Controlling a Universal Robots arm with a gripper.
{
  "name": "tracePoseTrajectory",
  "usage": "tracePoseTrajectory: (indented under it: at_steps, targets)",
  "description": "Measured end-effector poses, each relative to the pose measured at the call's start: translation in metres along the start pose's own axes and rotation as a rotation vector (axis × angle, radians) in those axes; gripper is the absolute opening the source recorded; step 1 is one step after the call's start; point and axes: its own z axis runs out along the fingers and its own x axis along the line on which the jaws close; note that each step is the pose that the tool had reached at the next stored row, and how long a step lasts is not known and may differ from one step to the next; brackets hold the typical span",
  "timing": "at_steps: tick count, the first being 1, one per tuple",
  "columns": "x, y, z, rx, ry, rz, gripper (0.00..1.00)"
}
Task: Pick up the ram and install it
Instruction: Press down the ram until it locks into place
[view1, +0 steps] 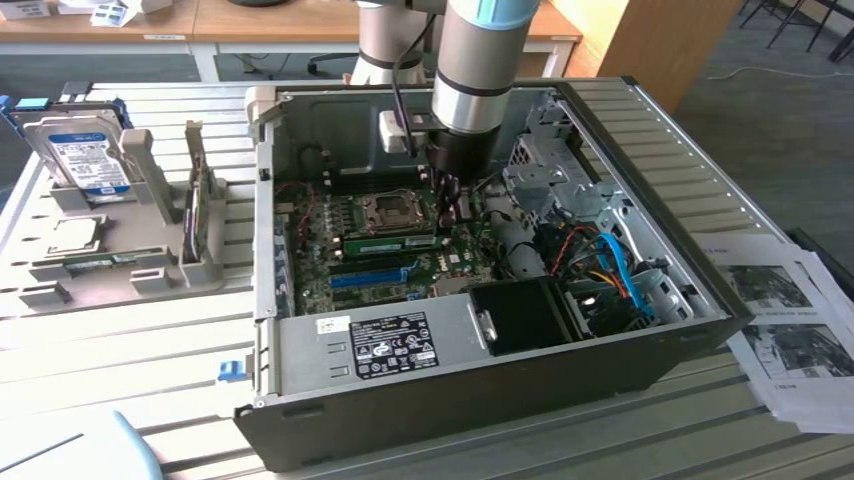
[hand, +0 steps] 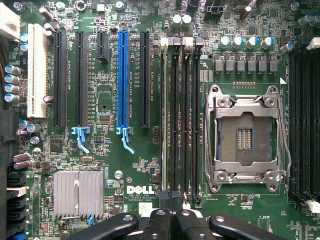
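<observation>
Open PC case (view1: 400, 340) on a slatted desk (view1: 120, 330). Inside, the ram (view1: 394, 243) lies seated in a slot of the motherboard (hand: 125, 165), beside the CPU socket (hand: 245, 137). The hand (hand: 170, 220) hangs just above the ram, fingers (hand: 192, 225) pressed together, gripping nothing.

On the motherboard (hand: 125, 170) below my wrist camera I read "DELL" in white letters, with fine print under it too small to make out. White silkscreen lines beside the blue slot (hand: 123, 80) are illegible. On the power supply (view1: 374, 345) a black label (view1: 391, 345) carries white print I cannot read.
</observation>
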Motion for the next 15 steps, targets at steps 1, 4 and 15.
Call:
tracePoseTrajectory:
  at_steps: [1, 4, 15]
  targets:
    - [0.0, 0.0, -0.0009, 0.0, 0.0001, 0.0, 0.09]
    - [0.0, 0.0001, -0.0049, -0.0002, 0.0008, 0.0, 0.09]
    - [0.0, 0.0002, -0.0176, -0.0002, 0.001, 0.0, 0.09]
